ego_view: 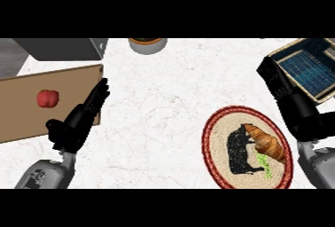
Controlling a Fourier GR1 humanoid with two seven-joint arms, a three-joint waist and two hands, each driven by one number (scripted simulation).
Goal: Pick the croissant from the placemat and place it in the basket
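Note:
A golden-brown croissant (267,141) lies on the right half of a round woven placemat (221,142) with a red rim and a black animal figure. The basket (325,94), tan with a blue lining, stands at the far right, cut off by the view's edge. My right hand (282,86) is raised between the placemat and the basket, fingers straight, above and beyond the croissant without touching it. At the left my left hand (83,115) rests open, fingers up, at the edge of the cutting board.
A brown cutting board (26,106) at the left carries a red fruit or vegetable (48,98). A grey appliance (62,48) sits at the far left, and a small orange-topped bowl (147,44) at the far middle. White marble counter (163,111) lies between.

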